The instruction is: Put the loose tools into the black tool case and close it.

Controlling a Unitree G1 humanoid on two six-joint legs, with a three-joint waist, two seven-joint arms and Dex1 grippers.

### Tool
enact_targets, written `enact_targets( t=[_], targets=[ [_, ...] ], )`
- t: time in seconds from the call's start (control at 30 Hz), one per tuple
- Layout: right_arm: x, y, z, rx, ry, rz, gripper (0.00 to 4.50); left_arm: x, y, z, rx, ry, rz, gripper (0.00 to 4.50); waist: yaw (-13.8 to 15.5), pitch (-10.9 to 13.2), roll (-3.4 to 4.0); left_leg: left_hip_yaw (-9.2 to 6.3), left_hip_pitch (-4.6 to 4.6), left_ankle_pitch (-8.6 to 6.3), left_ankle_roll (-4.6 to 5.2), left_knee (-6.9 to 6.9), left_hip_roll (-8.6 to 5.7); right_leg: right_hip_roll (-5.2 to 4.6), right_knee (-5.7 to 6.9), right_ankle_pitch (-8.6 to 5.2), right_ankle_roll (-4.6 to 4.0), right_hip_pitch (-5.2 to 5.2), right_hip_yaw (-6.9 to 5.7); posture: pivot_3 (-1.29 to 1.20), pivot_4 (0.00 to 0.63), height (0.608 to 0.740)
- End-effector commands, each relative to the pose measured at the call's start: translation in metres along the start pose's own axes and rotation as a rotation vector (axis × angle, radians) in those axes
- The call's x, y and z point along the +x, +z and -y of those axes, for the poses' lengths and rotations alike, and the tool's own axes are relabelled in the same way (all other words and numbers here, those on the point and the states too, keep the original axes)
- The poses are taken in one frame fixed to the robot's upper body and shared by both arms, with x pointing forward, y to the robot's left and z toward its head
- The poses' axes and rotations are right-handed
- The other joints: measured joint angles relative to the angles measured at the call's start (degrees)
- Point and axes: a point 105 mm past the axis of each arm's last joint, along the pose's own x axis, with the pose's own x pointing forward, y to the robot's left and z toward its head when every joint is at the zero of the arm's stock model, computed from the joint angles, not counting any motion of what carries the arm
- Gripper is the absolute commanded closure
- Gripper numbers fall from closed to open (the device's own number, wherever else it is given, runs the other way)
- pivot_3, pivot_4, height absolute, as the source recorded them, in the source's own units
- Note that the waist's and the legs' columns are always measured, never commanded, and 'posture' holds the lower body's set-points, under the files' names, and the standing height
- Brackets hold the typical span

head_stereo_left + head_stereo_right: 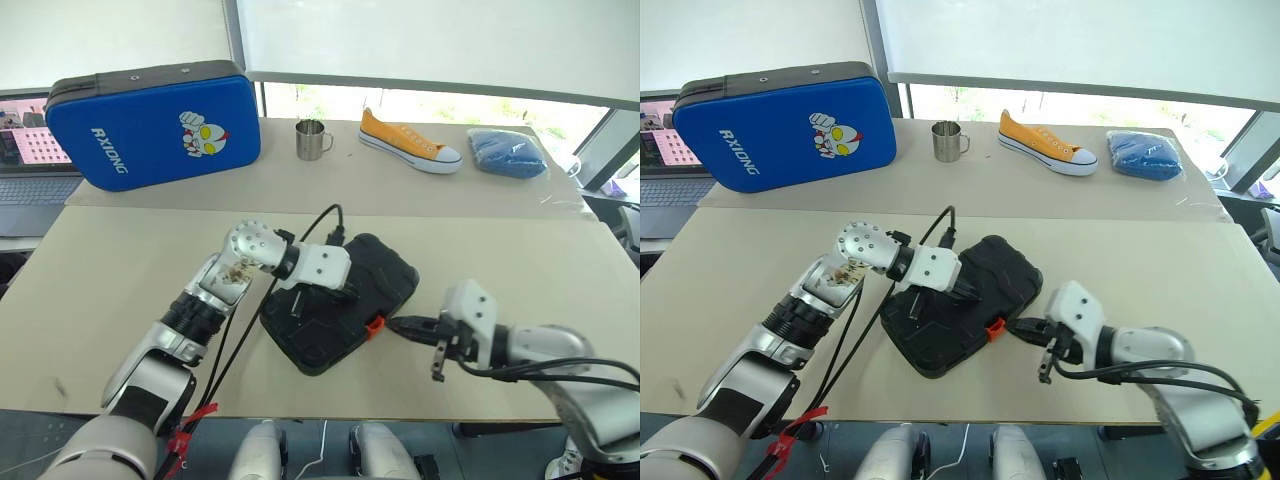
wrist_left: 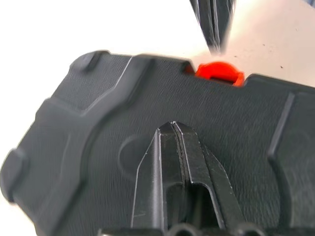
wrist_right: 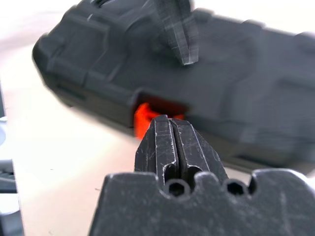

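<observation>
While the black tool case (image 1: 340, 300) lies shut on the near counter (image 1: 120, 260), both claws sit close to it; the left claw (image 2: 173, 127) rests over the lid, its two fingers pressed together with nothing between them, and the left wrist view shows their tips against the textured lid, though whether they truly press on it I cannot tell. Just past that claw, at the case's front edge, sits the orange latch (image 1: 375, 325); the right claw (image 3: 170, 123), also pressed together and holding nothing, points at that latch from just outside the case, tips near it but apart from it.

From the head views the whole layout is plain: beyond the left claw and well apart, on the far counter, stand a blue cartoon case (image 1: 150, 125), a steel mug (image 1: 312, 140), a yellow shoe (image 1: 410, 142) and a blue cloth bundle (image 1: 508, 153); a laptop (image 1: 30, 165) sits at the far left edge. What the wrist views add is the close detail; the right wrist view shows the latch set in a notch of the case's side wall, with the other claw's tips above the lid.
</observation>
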Motion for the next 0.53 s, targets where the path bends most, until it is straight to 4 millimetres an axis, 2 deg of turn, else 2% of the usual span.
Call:
enact_targets(
  t=[0.03,0.07,0.17,0.3,0.33,0.4,0.43,0.53],
  targets=[
    [-0.036,0.021,-0.01,-0.001,0.147,-0.004,3.66,-0.057,-0.02,0.015,-0.18,0.021,-0.05,3.74,-0.38,0.08,0.13,0.01,-0.03,0.0,0.0,-0.05,0.02,-0.01,0.01,0.0,-0.01,-0.08,0.05,0.0,0.15,0.739],
    [-0.045,0.024,-0.01,-0.002,0.169,-0.021,3.5,-0.075,-0.024,0.021,-0.215,0.026,-0.07,3.55,-0.4,0.07,0.1,0.01,0.04,0.0,0.0,-0.09,0.04,0.0,0.0,0.0,-0.01,-0.04,0.06,0.0,0.15,0.739],
    [-0.068,0.031,-0.003,0.029,0.203,-0.056,2.61,-0.125,-0.031,0.039,-0.298,0.065,-0.147,2.65,-1.09,0.22,0.28,0.06,0.05,0.0,0.0,-0.16,0.13,0.01,0.0,0.0,-0.06,-0.1,0.11,0.0,0.15,0.739],
    [-0.094,0.04,0.005,0.092,0.241,-0.08,1.28,-0.175,-0.023,0.056,-0.41,0.133,-0.208,1.2,-0.29,0.32,0.2,0.02,0.17,0.0,0.0,-0.25,0.16,-0.07,-0.04,-0.04,-0.09,0.02,0.0,0.0,0.15,0.739],
    [-0.099,0.043,0.006,0.111,0.253,-0.084,0.82,-0.185,-0.021,0.06,-0.435,0.155,-0.222,0.8,0.15,0.32,0.19,0.03,0.13,0.01,-0.01,-0.25,0.13,-0.14,-0.07,-0.05,-0.07,0.0,-0.02,0.0,0.15,0.739],
    [-0.106,0.046,0.007,0.136,0.27,-0.082,0.25,-0.197,-0.018,0.065,-0.468,0.185,-0.229,0.19,0.46,0.39,0.18,0.06,0.02,0.01,-0.01,-0.18,0.09,-0.23,-0.07,-0.08,-0.02,-0.06,-0.04,0.0,0.15,0.739],
    [-0.107,0.048,0.008,0.139,0.269,-0.075,0.03,-0.201,-0.016,0.068,-0.478,0.203,-0.226,0.02,0.72,0.4,0.17,0.07,0.02,0.01,-0.01,-0.17,0.08,-0.25,-0.1,-0.08,-0.01,-0.05,-0.05,0.0,0.15,0.739],
    [-0.101,0.051,0.02,0.115,0.219,-0.043,0.03,-0.204,-0.013,0.069,-0.457,0.262,-0.205,0.02,0.79,0.4,0.17,0.14,0.02,0.0,-0.02,-0.17,0.11,-0.26,-0.21,-0.08,0.01,-0.03,-0.06,0.0,0.15,0.739]
  ],
)
